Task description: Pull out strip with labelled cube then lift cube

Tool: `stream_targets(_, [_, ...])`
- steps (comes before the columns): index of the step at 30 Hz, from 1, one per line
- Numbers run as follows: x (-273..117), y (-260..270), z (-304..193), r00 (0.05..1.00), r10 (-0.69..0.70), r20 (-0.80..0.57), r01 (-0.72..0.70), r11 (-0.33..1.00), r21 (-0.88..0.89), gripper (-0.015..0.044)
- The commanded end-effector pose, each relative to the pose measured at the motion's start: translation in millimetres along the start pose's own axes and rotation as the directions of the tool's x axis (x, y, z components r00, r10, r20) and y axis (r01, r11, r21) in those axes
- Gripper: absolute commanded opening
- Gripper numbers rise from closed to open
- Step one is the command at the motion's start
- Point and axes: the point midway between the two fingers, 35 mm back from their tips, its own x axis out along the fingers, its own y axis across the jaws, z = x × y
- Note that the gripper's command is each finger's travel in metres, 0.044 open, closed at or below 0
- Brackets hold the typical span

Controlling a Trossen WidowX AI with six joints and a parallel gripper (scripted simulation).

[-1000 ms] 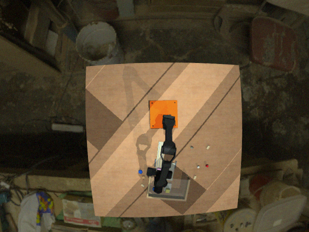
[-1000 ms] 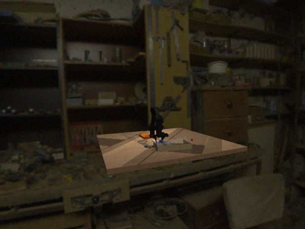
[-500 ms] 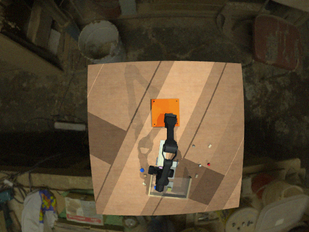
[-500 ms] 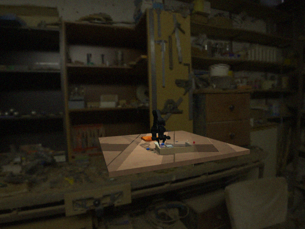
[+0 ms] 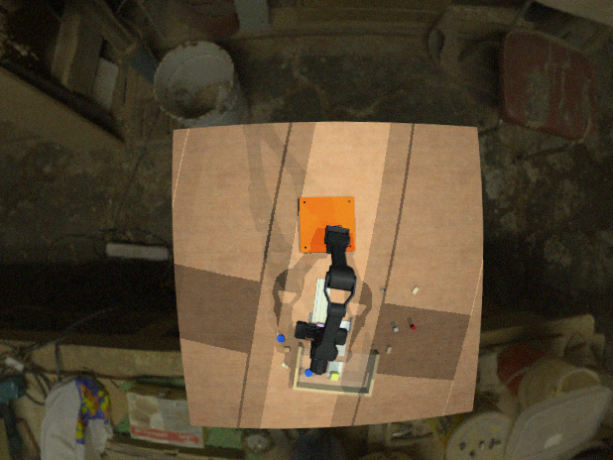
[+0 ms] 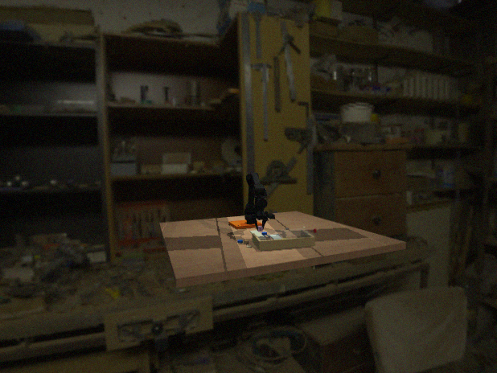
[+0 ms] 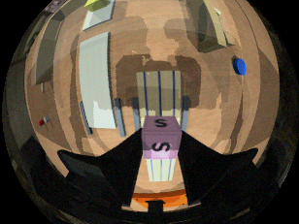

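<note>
- In the wrist view, the pinkish-purple cube (image 5: 319,325) (image 6: 260,228) (image 7: 161,137) sits between the fingertips of the gripper (image 5: 320,327) (image 6: 260,229) (image 7: 160,132), one at its 9 o'clock side and one at its 3 o'clock side.
- The fingers are clamped on that cube, parted by its width.
- A dark letter "S" reads on each of the two cube faces in sight, both letters lying on their side in the wrist view.
- The striped strip (image 5: 320,297) (image 7: 159,91), pale with blue lines, shows at 12 and 6 o'clock of the cube in the wrist view; whether they touch, I cannot tell.
- Narrow grey-blue rails (image 7: 136,112) flank this strip.
- At 10 o'clock from the cube in the wrist view lies a plain pale strip (image 7: 97,81); beyond it, near 11 o'clock, a separate short pale piece (image 5: 334,368) (image 7: 99,19) bears a yellow-green block (image 5: 334,377) (image 7: 97,3).
- A blue round piece (image 5: 281,338) (image 6: 240,241) (image 7: 240,66) lies outside the walled tray (image 5: 332,392) (image 6: 283,243) (image 7: 212,28), between 1 and 2 o'clock from the cube in the wrist view.
- The orange base plate (image 5: 322,213) (image 6: 237,223) (image 7: 181,199) is at 12 o'clock from the gripper in the top view.
</note>
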Motion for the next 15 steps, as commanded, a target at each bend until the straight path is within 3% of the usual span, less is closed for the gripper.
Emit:
stream_targets(1, [-8.2,-0.6,-14.5,1.000,-0.004,-0.001,0.004,1.000,0.002,0.0000])
stream_targets(15, [-8.1,-1.4,-49.5,1.000,-0.004,-0.005,0.004,1.000,0.002,0.0000])
